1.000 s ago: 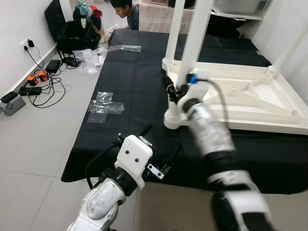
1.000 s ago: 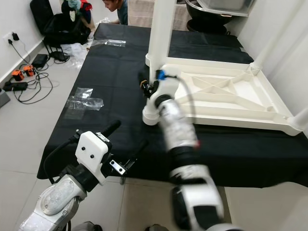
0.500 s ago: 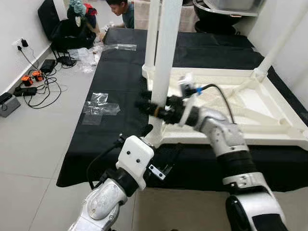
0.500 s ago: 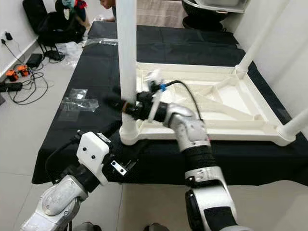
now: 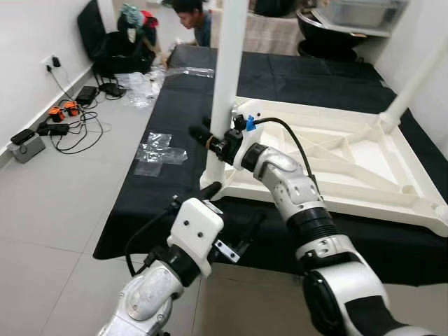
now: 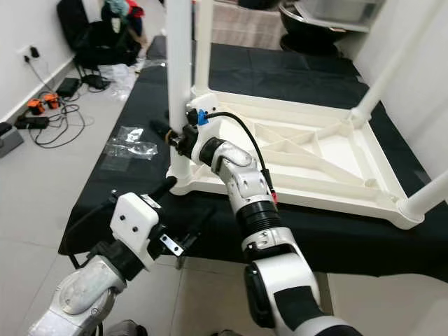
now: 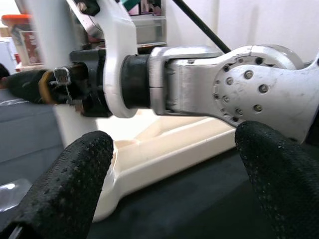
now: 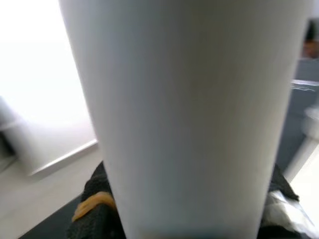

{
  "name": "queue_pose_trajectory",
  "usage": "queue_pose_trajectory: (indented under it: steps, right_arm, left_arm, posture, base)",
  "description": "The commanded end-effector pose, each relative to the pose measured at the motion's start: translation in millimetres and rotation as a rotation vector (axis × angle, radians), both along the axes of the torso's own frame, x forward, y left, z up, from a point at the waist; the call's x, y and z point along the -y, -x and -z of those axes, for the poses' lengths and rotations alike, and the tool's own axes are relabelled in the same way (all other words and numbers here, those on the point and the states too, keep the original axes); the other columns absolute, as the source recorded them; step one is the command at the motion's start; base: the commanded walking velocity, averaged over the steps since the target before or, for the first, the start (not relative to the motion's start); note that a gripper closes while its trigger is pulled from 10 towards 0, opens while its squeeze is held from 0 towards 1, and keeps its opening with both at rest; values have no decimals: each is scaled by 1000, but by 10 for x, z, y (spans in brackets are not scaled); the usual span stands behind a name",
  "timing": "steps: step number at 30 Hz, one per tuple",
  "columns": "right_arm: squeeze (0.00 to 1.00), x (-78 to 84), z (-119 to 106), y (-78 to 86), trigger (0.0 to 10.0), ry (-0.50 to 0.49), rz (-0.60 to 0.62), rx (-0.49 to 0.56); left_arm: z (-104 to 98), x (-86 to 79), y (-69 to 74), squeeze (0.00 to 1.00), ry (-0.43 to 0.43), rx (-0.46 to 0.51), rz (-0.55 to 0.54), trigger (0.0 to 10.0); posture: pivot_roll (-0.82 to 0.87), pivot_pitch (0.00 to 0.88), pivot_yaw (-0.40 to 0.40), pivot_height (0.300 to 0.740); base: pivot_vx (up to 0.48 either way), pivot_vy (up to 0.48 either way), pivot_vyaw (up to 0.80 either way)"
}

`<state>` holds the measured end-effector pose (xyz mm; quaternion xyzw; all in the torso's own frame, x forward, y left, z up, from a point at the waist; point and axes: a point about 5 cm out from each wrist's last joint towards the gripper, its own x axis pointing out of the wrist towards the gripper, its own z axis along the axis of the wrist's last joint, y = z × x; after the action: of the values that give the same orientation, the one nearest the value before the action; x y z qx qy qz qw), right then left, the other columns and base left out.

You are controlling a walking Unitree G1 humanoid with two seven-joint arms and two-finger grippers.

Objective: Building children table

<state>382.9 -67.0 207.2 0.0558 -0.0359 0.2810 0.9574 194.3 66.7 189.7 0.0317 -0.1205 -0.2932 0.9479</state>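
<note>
Black cloth [image 5: 175,119] covers a low platform on grey tile floor [image 5: 63,203]; cloth edge runs just in front of the robot, open floor to its left. White children's table [image 5: 336,157] lies upside down on the cloth, underside ribs up, near edge close to the cloth's front edge. Near-left table leg [image 5: 227,70] stands upright in its corner socket; its top is cut off by the frame. Two more legs [image 6: 388,66] rise at the right corners, also cut off.

Right gripper [image 5: 210,138] reaches across to the near-left leg, black fingers one on each side of the post, clamped on it low down. Right wrist view: white post up close, fingertips mostly hidden behind it.

Left gripper [image 5: 231,213] hovers at the cloth's front edge, below the table corner, fingers [image 7: 75,184] spread apart, holding nothing.

Clear plastic bags [image 5: 159,149] lie on cloth and floor. Cables and plugs [image 5: 59,119] by the left wall. A person [image 5: 192,17] crouches at the far end, partly cut off.
</note>
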Motion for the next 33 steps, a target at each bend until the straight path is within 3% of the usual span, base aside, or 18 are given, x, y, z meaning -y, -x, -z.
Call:
queue_pose_trajectory:
  steps: [1,2,3,4,6,12,13,16,17,21,22,27,28,29,30,31,32,33]
  right_arm:
    - [0,415,93,-64,0,-39,343,-63]
    - [0,415,93,-64,0,-39,343,-63]
    - [0,630,144,29,0,-2,651,-71]
    - [0,630,144,29,0,-2,651,-71]
    - [0,682,173,159,0,-31,798,-93]
    - [0,595,206,221,0,-62,813,-118]
    - [0,517,200,208,10000,-74,792,-116]
    - [0,419,165,190,10000,-112,727,-95]
    - [1000,335,116,175,10000,-137,657,-63]
    - [1000,285,64,157,10000,-142,621,-31]
    - [0,240,6,127,10000,-132,566,-21]
    - [0,201,-115,35,10000,-117,409,-9]
    - [0,158,-157,27,10000,-140,247,-22]
    - [0,158,-157,27,10000,-140,247,-22]
    - [0,108,-153,88,10000,-146,-12,-44]
    - [0,77,-143,157,10000,-155,-191,-61]
    - [0,77,-143,157,10000,-155,-191,-61]
    - [0,74,-111,301,10000,-117,-420,-50]
  left_arm:
    - [38,1,6,0,-9,-12,-2,10000]
    - [38,1,6,0,-9,-12,-2,10000]
    - [42,3,7,0,-9,-12,0,10000]
    - [42,3,7,0,-9,-12,0,10000]
    - [43,1,3,0,-9,-11,-4,10000]
    - [46,-3,6,0,-10,-12,-5,10000]
    - [46,-7,8,0,-11,-13,-5,10000]
    - [47,-13,9,0,-12,-13,-6,10000]
    - [48,-14,11,0,-13,-14,-6,10000]
    - [49,-14,12,0,-12,-14,-6,10000]
    - [47,-14,14,0,-10,-13,-8,10000]
    - [42,-12,13,0,-9,-11,-11,10000]
    - [38,-10,12,0,-9,-10,-11,10000]
    - [38,-10,12,0,-9,-10,-11,10000]
    - [34,-8,12,0,-8,-9,-10,10000]
    - [32,-6,12,0,-8,-8,-10,10000]
    - [32,-6,12,0,-8,-8,-10,10000]
    - [29,-4,13,0,-6,-7,-11,10000]
  posture:
    - [84,66,-106,740]
    - [84,66,-106,740]
    - [84,66,-106,740]
    - [84,66,-106,740]
    - [79,66,-106,740]
    - [83,70,-104,740]
    - [83,70,-104,740]
    - [83,70,-104,740]
    - [79,67,-105,740]
    - [81,67,-106,740]
    - [80,66,-111,740]
    - [81,64,-108,740]
    - [84,61,-112,740]
    - [84,61,-112,740]
    - [83,56,-111,740]
    - [84,56,-112,740]
    - [84,56,-112,740]
    - [86,54,-116,740]
  base:
    - [0,0,0]
    - [0,0,0]
    - [0,0,0]
    - [0,0,0]
    - [0,0,0]
    - [0,0,0]
    - [0,0,0]
    - [0,0,0]
    - [0,0,0]
    - [0,0,0]
    - [0,0,0]
    - [0,0,0]
    - [0,0,0]
    - [0,0,0]
    - [0,0,0]
    - [0,0,0]
    - [0,0,0]
    - [0,0,0]
